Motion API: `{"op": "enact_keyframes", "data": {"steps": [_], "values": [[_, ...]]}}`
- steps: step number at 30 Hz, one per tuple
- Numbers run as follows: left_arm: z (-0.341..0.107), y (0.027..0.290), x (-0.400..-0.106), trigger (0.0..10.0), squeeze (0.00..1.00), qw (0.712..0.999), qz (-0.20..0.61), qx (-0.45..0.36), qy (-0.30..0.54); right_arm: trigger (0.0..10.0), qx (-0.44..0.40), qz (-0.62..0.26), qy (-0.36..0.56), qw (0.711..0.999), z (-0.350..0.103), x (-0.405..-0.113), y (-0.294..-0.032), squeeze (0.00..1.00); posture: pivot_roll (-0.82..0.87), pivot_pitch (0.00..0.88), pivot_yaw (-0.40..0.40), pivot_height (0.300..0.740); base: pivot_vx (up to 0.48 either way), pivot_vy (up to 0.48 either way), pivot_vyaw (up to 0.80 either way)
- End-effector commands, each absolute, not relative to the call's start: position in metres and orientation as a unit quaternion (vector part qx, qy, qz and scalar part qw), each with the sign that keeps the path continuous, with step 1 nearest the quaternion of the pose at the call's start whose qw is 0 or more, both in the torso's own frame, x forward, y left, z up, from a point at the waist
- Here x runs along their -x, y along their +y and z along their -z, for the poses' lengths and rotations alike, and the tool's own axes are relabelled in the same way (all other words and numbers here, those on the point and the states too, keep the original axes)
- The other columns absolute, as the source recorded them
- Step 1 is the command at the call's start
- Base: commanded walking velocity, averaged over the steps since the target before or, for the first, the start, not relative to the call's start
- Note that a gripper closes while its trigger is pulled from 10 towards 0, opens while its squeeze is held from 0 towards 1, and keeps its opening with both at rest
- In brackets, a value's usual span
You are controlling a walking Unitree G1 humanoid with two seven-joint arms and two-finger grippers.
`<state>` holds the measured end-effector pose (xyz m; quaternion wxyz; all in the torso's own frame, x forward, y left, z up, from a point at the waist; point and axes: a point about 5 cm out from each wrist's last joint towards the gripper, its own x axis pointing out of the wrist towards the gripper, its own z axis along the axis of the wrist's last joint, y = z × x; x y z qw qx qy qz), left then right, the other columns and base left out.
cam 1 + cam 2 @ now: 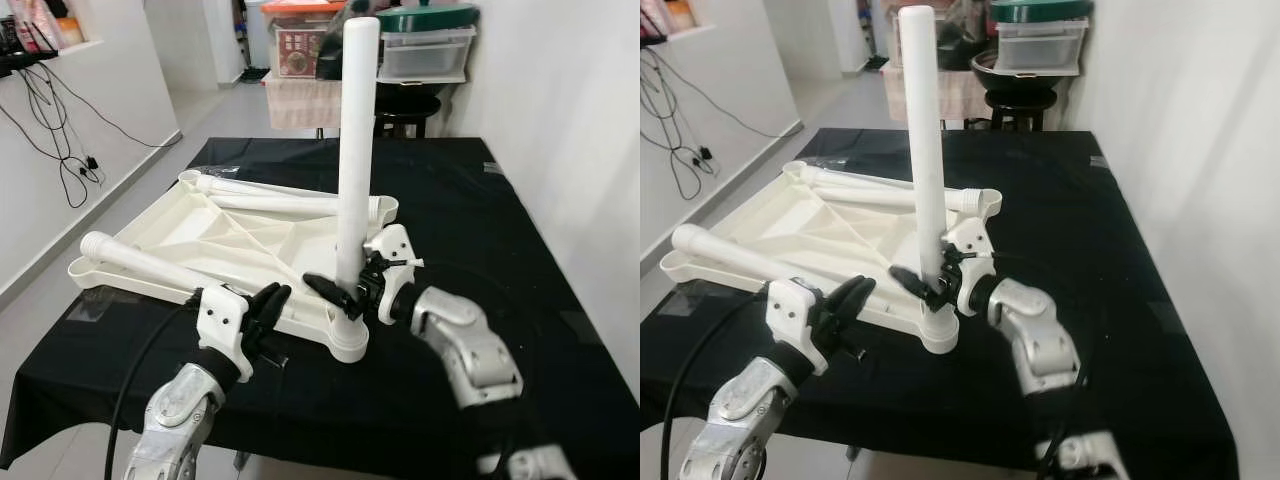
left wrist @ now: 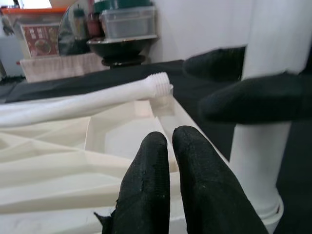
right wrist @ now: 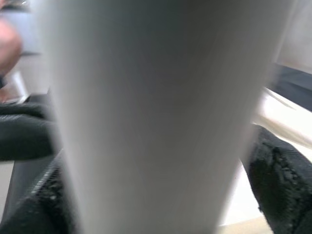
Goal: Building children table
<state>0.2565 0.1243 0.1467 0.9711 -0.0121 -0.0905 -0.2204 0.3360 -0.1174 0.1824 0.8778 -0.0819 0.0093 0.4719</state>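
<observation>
a: what was nearest to you?

b: the left gripper (image 1: 268, 308), low at the near edge of the black table (image 1: 480, 230). its two fingers (image 2: 161, 185) were pressed together, holding nothing, the tips right at the near rim of the upturned white tabletop (image 1: 190, 235).

a: and the other one?

b: the right gripper (image 1: 348, 291) was just beside it, clamped around the upright white leg (image 1: 356, 150) low down, one black finger on each side of the tube. in its wrist view the leg (image 3: 151, 117) sat between the two pads.

a: where did that leg stand?

b: straight up in the corner socket (image 1: 348, 343) at the tabletop's near right corner, by the table's front edge.

a: the other legs?

b: three lay loose on the tabletop. one (image 1: 140, 262) rested across the near left side, its ribbed end poking past the rim. the other (image 1: 285, 190) two lay along the far edge, one with its threaded end toward the right.

a: behind that?

b: past the table, a black stool (image 1: 408, 108), stacked storage boxes (image 1: 425, 45), and cables (image 1: 50, 120) hanging on the left wall.
</observation>
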Motion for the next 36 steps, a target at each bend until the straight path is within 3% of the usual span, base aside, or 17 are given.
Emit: {"op": "enact_keyframes", "data": {"steps": [1,8,17,18,19,20,30,31,32,34,36], "values": [[-0.144,0.125,-0.257,10.0,0.0,0.971,0.221,0.015,-0.085,10.0,0.092,-0.503,0.029,0.859,-0.174,-0.336,-0.112,0.0,0.02,0.0,0.016,0.74,0.0,0.0,0.0],[-0.142,0.123,-0.257,10.0,0.0,0.97,0.228,0.018,-0.082,10.0,0.099,-0.544,0.059,0.831,-0.175,-0.349,-0.121,0.0,0.03,0.0,0.005,0.74,0.0,0.0,0.0],[-0.142,0.118,-0.241,10.0,0.0,0.967,0.238,-0.009,-0.085,10.0,0.077,-0.533,0.091,0.837,-0.169,-0.36,-0.141,0.0,0.03,0.0,0.008,0.74,0.0,0.0,0.0],[-0.142,0.117,-0.235,10.0,0.0,0.966,0.245,-0.004,-0.082,3.3,0.071,-0.531,0.094,0.839,-0.167,-0.359,-0.146,0.0,0.02,0.0,0.012,0.74,0.0,0.0,0.0],[-0.142,0.117,-0.235,10.0,0.0,0.966,0.245,-0.004,-0.082,3.3,0.071,-0.531,0.094,0.839,-0.167,-0.359,-0.146,0.0,0.02,0.0,0.012,0.74,0.0,0.0,0.0],[-0.142,0.116,-0.229,10.0,0.0,0.965,0.25,0.001,-0.08,0.0,0.062,-0.53,0.095,0.84,-0.165,-0.358,-0.15,0.0,0.01,0.0,0.018,0.74,0.0,0.0,0.0],[-0.141,0.118,-0.226,10.0,0.0,0.966,0.245,0.024,-0.079,0.0,0.023,-0.476,0.07,0.876,-0.151,-0.349,-0.167,0.0,0.01,0.0,0.017,0.74,0.0,0.0,0.0],[-0.142,0.12,-0.227,10.0,0.0,0.966,0.245,0.029,-0.08,0.0,0.016,-0.454,0.063,0.889,-0.148,-0.345,-0.168,0.0,0.0,0.0,0.014,0.74,0.0,0.0,0.0],[-0.142,0.122,-0.227,10.0,0.0,0.966,0.244,0.031,-0.08,0.0,0.014,-0.386,0.069,0.92,-0.142,-0.341,-0.168,0.0,0.01,0.0,0.007,0.74,0.0,0.0,0.0],[-0.142,0.122,-0.227,10.0,0.0,0.966,0.244,0.031,-0.08,0.0,0.014,-0.386,0.069,0.92,-0.142,-0.341,-0.168,0.0,0.01,0.0,0.007,0.74,0.0,0.0,0.0],[-0.143,0.125,-0.227,10.0,0.0,0.966,0.243,0.032,-0.08,0.0,0.006,-0.252,0.09,0.963,-0.126,-0.322,-0.156,0.0,0.0,0.006,0.005,0.74,0.0,0.0,0.0]]}}
